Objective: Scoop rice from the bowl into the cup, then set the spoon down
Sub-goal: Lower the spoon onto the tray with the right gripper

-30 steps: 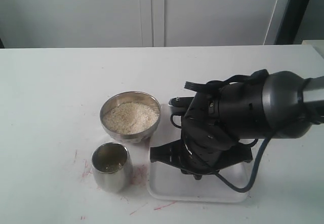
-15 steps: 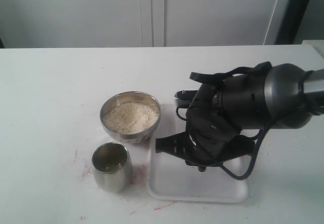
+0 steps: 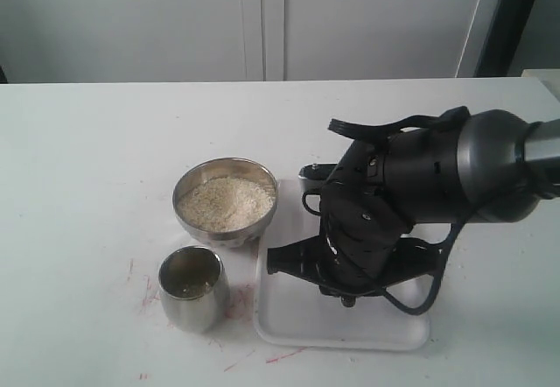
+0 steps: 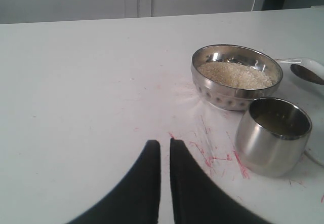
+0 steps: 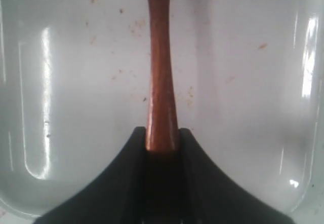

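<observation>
One worktop [image 3: 87, 159] carries one steel bowl [image 3: 223, 235], one steel cup [image 3: 194, 310] and one white tray [image 3: 332, 330]. There is one mound of rice [image 3: 226, 203] and one wooden spoon [image 5: 161, 82]. Two tools show, one in each wrist view: the left tool [image 4: 164, 148] and the right tool [image 5: 162, 138]. One dark arm [image 3: 455, 177] shows in the exterior view.

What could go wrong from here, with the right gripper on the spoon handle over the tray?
1. The right gripper pinches the spoon only by its slim handle, so once loaded it may twist or slip.
2. The bowl stands right beside the tray, with the cup close by. The bulky wrist could knock either.
3. The cup's mouth is narrower than the bowl's, so rice may spill beside it.
</observation>
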You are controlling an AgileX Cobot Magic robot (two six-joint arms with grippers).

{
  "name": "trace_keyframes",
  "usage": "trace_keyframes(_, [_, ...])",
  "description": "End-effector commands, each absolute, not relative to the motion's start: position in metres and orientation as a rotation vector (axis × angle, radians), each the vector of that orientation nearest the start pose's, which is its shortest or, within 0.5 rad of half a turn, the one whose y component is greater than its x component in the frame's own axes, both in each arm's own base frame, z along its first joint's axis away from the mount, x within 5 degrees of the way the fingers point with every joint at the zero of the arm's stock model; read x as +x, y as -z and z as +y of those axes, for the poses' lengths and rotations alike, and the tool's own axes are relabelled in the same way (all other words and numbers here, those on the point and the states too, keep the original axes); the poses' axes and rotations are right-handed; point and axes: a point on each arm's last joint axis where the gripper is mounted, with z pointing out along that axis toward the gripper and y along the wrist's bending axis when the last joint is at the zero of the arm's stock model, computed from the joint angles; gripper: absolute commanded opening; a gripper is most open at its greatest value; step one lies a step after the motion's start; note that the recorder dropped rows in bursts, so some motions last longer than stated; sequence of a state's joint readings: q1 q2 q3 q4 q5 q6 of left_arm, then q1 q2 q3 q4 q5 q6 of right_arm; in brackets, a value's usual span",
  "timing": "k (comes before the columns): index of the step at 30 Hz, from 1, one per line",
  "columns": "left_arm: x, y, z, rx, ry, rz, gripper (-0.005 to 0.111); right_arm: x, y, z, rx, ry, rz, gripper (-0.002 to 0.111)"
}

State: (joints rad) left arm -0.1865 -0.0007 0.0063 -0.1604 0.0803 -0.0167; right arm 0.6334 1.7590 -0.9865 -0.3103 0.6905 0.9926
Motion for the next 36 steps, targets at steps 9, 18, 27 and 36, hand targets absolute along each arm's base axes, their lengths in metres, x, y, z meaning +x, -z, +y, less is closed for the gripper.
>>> trace_keyframes(9, [0.055,-0.206,-0.012,0.009,0.307,1.567,0.014,0.280,-0.163,0.179,0.168,0.136,2.900,0.000])
trace_keyframes(18, [0.055,-0.206,-0.012,0.009,0.307,1.567,0.014,0.281,-0.160,0.180,0.166,0.138,2.904,0.000])
trace_keyframes(27, [0.055,-0.206,-0.012,0.009,0.307,1.567,0.014,0.283,-0.159,0.181,0.161,0.114,2.893,0.000])
trace_keyframes(36, [0.055,-0.206,-0.012,0.009,0.307,1.567,0.014,0.284,-0.159,0.183,0.122,0.093,2.879,0.011])
